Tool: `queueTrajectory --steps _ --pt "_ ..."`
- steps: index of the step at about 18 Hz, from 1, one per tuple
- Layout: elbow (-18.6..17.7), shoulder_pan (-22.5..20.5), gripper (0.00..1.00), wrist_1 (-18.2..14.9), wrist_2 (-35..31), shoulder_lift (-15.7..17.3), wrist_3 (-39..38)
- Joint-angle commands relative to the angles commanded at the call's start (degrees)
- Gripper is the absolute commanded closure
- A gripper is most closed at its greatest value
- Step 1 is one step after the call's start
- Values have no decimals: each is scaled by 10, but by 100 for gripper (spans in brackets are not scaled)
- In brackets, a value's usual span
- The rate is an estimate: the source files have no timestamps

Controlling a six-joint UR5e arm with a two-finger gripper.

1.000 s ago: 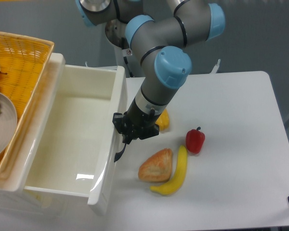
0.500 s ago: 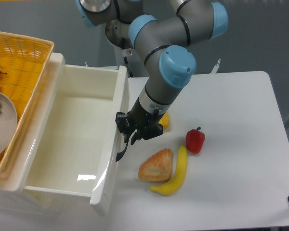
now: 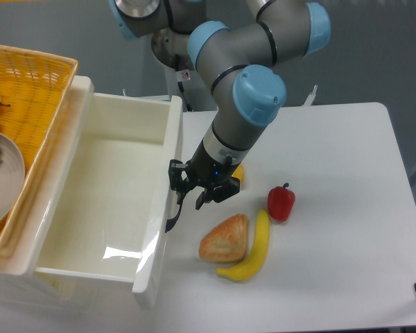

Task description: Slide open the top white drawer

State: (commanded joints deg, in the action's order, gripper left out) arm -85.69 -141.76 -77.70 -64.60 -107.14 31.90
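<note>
The big glossy white plastic top drawer [image 3: 104, 201] sits pulled well out of the cabinet on the left side of the white table [image 3: 333, 229], its inside bare and shiny. Its curved black handle [image 3: 175, 211] sticks out from the front panel toward the table. The grey and blue robot arm [image 3: 243, 104] reaches down from the top, and its black two-finger gripper [image 3: 193, 196] hangs right at that handle, fingers on either side of its upper end. From this angle I honestly can't tell if they're clamped on it or loose.

Just right of the gripper lie a golden brown croissant [image 3: 225, 237], a yellow banana [image 3: 253, 248] and a small red bell pepper [image 3: 281, 202]. A woven yellow basket [image 3: 35, 90] sits on top of the cabinet.
</note>
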Motion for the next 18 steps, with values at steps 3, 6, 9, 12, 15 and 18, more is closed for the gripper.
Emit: queueTrajectory --steps 3,6,9,12,15,18 --pt "1 -2 53 0 1 0 0" --pt "1 -6 44 0 1 1 0" --pt "1 -17 38 0 1 2 1" --pt "3 -27 27 1 1 4 1" --pt "4 -44 9 5 -3 4 7" --pt "4 -69 0 5 -5 9 45"
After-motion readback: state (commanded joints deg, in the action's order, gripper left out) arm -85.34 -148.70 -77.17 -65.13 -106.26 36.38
